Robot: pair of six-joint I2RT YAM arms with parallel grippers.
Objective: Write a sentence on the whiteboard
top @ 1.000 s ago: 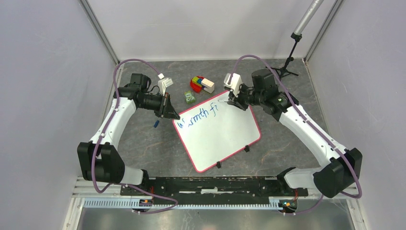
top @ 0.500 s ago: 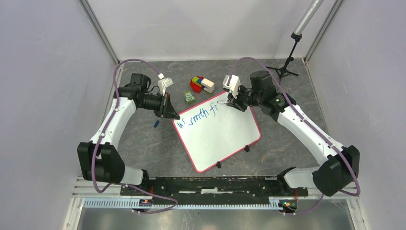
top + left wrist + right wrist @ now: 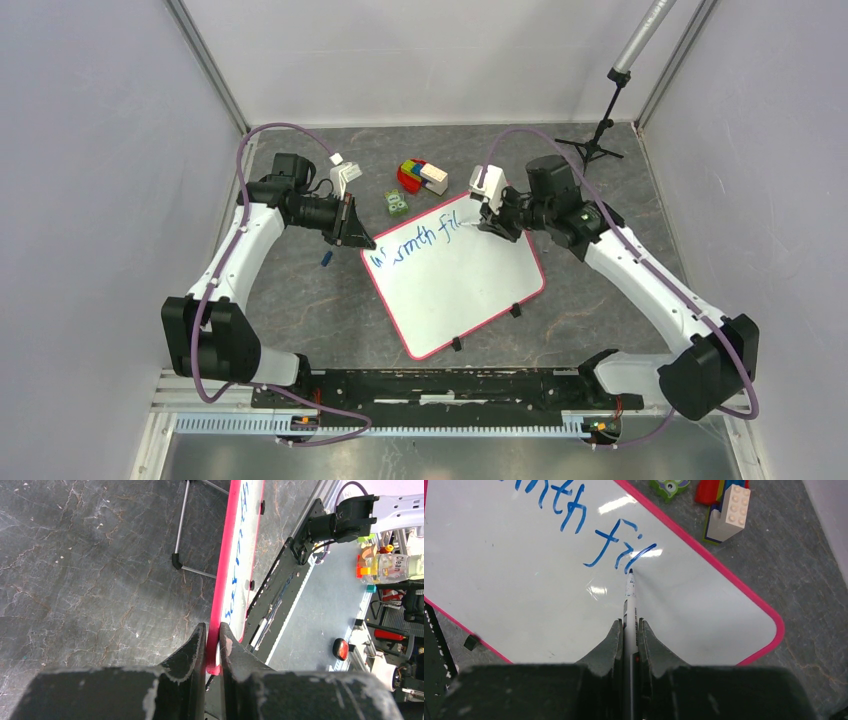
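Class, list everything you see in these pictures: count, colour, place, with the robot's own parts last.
whiteboard: one, white with pink-red rim, mid-table
lettering: one line, blue, along the board's far-left edge
marker: one, white, tip on the board
edge clips: two, black, board's near edge
building blocks: one cluster, red, yellow, blue, cream, beyond the board
small toy: one, green, between blocks and board
small object: one, blue, left of the board
tripod stand: one, black, far right corner
table: one, grey, under everything
left fingers: two, black, shut on the whiteboard's rim
right fingers: two, black, shut on the marker
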